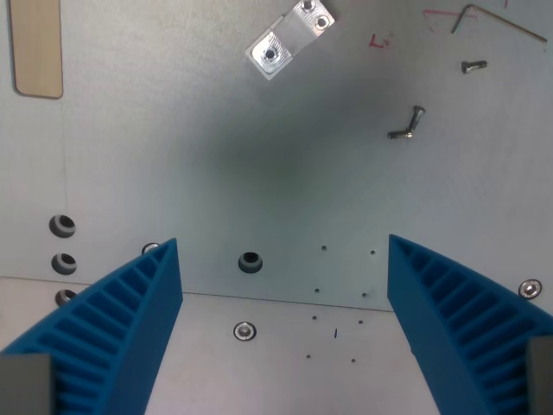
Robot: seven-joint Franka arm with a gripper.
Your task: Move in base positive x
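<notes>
We are looking down past the pincer [285, 328], whose two blue ribbed fingers [112, 328] are standing wide apart with nothing between them but the grey plate [259, 173] below. Ahead of the pincer, toward the top of the wrist view, a small metal bracket [289, 39] is lying tilted on the plate. Ahead and toward the wrist view's right, two loose screws [406, 124] are resting together, with a third screw [473, 66] beyond them and a hex key [497, 22] at the far edge beside red pen marks [380, 41]. Between the fingers, a round hole [251, 261] is showing just past a seam, and a bolt head [244, 330] is sitting nearer us.
</notes>
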